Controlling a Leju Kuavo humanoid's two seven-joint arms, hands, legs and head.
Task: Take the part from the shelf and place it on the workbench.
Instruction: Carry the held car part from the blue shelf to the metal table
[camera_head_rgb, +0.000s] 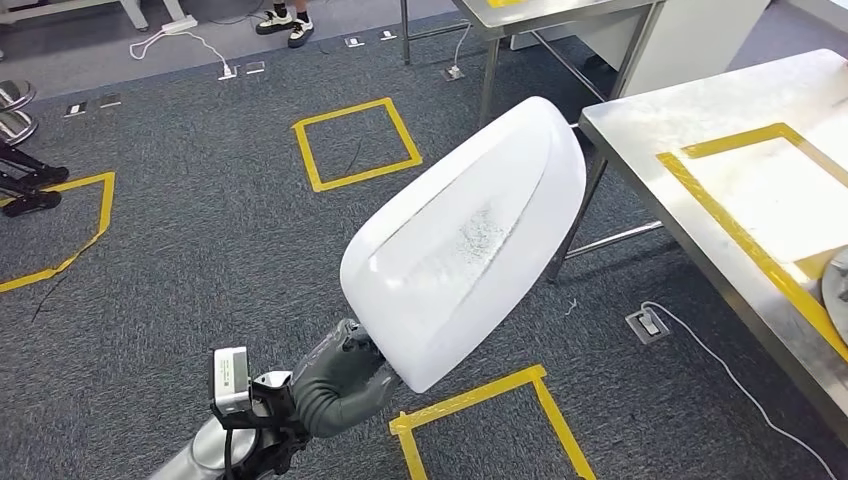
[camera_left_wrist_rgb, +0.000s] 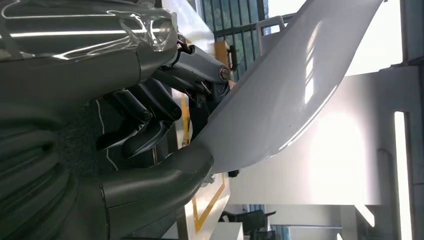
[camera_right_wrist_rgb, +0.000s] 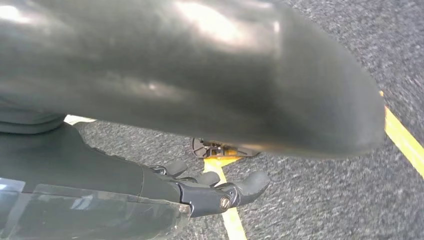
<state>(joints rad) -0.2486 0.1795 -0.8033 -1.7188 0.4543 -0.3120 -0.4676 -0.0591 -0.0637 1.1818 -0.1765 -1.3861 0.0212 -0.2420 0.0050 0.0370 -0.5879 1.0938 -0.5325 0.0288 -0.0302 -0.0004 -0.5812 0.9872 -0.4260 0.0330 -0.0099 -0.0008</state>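
1. Part (camera_head_rgb: 465, 240) is gripped at its lower end by the left hand (camera_head_rgb: 345, 375), low in the frame's centre, and is carried tilted above the carpet (camera_head_rgb: 200, 250). In the left wrist view the thumb (camera_left_wrist_rgb: 170, 170) and fingers (camera_left_wrist_rgb: 200, 65) are seen pinching the white shell's edge (camera_left_wrist_rgb: 280, 95).
2. Right hand (camera_right_wrist_rgb: 215, 190) is seen hanging over the carpet, fingers loosely apart, nothing held.
3. Progress is judged at roughly halfway: the part is off the shelf and in hand, and placing remains to be done. The part is well apart from the workbench (camera_head_rgb: 640, 110), which lies at the right of the frame.
4. A yellow-taped zone (camera_head_rgb: 740, 220) is marked on the steel bench top; that is likely the drop spot, though it cannot be confirmed.
5. Grey carpet is marked with yellow tape squares (camera_head_rgb: 355, 145), upper centre and lower centre. A cable (camera_head_rgb: 740, 385) is trailed from a floor socket (camera_head_rgb: 648, 323) at lower right, and a person's shoes (camera_head_rgb: 285, 22) are seen at the top edge.
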